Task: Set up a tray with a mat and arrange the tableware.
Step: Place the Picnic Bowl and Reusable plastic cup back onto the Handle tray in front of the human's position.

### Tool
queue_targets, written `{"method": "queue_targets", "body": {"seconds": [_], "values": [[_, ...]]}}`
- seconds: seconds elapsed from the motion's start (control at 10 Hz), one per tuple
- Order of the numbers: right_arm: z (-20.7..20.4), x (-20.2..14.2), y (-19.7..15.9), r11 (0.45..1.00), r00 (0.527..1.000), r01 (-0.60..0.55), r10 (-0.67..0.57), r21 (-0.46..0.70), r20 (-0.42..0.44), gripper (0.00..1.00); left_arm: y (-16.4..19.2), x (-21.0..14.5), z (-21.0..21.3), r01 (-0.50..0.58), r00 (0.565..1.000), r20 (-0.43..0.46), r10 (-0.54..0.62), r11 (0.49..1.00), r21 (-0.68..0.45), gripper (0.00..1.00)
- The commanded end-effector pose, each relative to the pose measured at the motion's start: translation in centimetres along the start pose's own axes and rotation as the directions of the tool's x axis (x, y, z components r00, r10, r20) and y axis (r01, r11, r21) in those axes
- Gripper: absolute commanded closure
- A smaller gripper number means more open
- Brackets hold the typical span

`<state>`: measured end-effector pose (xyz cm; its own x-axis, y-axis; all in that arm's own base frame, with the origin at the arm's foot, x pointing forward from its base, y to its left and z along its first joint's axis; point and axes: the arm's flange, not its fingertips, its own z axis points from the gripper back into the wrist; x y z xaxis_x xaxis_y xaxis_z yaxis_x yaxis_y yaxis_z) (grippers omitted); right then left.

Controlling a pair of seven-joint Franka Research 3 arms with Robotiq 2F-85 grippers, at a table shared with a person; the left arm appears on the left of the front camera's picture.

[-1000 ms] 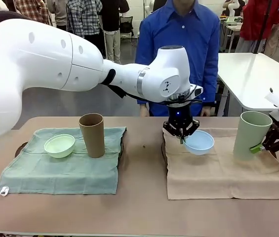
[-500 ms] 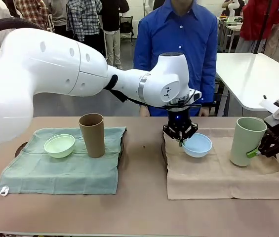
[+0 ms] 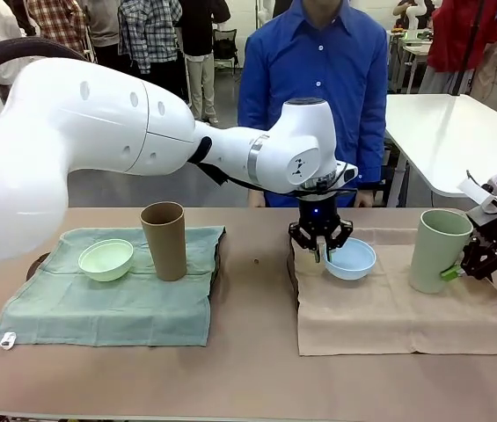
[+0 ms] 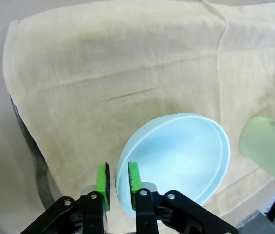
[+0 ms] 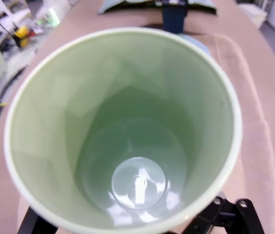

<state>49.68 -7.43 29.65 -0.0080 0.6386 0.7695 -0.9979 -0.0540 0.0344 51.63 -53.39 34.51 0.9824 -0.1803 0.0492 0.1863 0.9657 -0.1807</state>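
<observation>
Left end effector [image 4: 118, 180] straddles the light blue bowl's [image 3: 351, 258] rim, pads slightly parted — bowl resting on the beige mat [image 3: 398, 308]. Right end effector [image 3: 475, 261], state unclear, beside the pale green cup [image 3: 440, 251]; a snagged withdrawal could tip it.

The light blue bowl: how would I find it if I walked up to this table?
Look to the beige cloth mat on the right half of the table. At its far left corner sits the small round matte light blue bowl. It is low and wide, unlike the tall pale green cup nearby.
</observation>
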Motion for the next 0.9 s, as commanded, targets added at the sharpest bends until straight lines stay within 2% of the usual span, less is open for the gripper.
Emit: {"method": "queue_targets", "body": {"seconds": [0.0, 0.1, 0.3, 0.4, 0.6, 0.7, 0.8], "values": [[0.7, 0.7, 1.0, 0.995, 0.992, 0.052, -0.062, -0.090, -0.112, 0.00, 0.5, -0.6, 0.9, -0.010, 1.000, -0.006, 0.010, 1.000, -0.001, 0.32], [1.7, 0.8, 1.3, 0.989, 0.979, 0.098, -0.116, -0.114, -0.166, 0.00, 0.9, -1.0, 1.4, -0.018, 1.000, -0.016, 0.018, 1.000, 0.006, 0.00], [3.4, 1.0, 1.8, 0.963, 0.941, 0.243, -0.264, -0.118, -0.211, 0.00, 1.9, -1.8, 2.5, -0.047, 0.997, -0.055, 0.049, 0.998, 0.031, 0.00], [4.4, 1.4, 2.1, 0.935, 0.905, 0.332, -0.352, -0.121, -0.238, 0.00, 2.6, -2.2, 3.3, -0.061, 0.995, -0.073, 0.064, 0.997, 0.045, 0.35], [6.9, 2.8, 3.1, 0.867, 0.822, 0.484, -0.497, -0.120, -0.279, 0.00, 4.0, -3.2, 5.3, -0.081, 0.994, -0.066, 0.085, 0.994, 0.069, 0.15], [7.8, 3.8, 3.4, 0.797, 0.746, 0.574, -0.603, -0.185, -0.282, 0.00, 4.5, -3.7, 6.5, -0.078, 0.995, -0.052, 0.082, 0.994, 0.076, 0.14], [8.4, 5.3, 3.5, 0.685, 0.634, 0.661, -0.728, -0.306, -0.261, 0.00, 5.1, -3.9, 8.0, -0.074, 0.996, -0.039, 0.078, 0.993, 0.087, 0.14]]}}
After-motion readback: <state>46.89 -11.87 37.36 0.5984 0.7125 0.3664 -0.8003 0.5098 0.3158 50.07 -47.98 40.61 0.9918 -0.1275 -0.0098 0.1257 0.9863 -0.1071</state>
